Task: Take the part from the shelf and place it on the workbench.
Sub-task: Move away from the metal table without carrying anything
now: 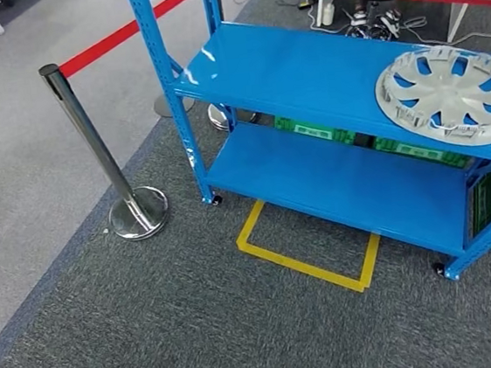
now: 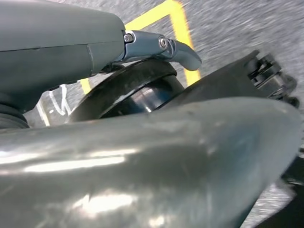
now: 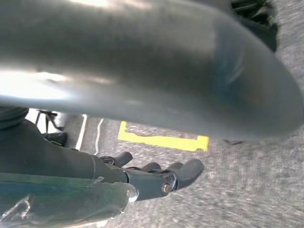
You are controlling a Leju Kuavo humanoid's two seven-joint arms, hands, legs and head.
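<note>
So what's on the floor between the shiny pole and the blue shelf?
In the head view, just bare grey carpet lies between the shiny pole and the blue shelf; the red rope runs above it.

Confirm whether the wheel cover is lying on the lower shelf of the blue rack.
No. The wheel cover lies flat on the upper shelf of the blue rack; the lower shelf is below it.

A: The silver plastic wheel cover (image 1: 449, 94) on the blue metal shelf (image 1: 297, 73) runs off the head view's right edge, so its far rim is cut off.

B: And the green plastic crates (image 1: 490, 202) under it?

A: Mostly hidden behind the shelf boards.

B: The hands?

A: The left hand (image 2: 157, 47) and right hand (image 3: 157, 178) are blurred, their fingers (image 3: 190, 168) partly hidden; I can't tell their pose.
</note>
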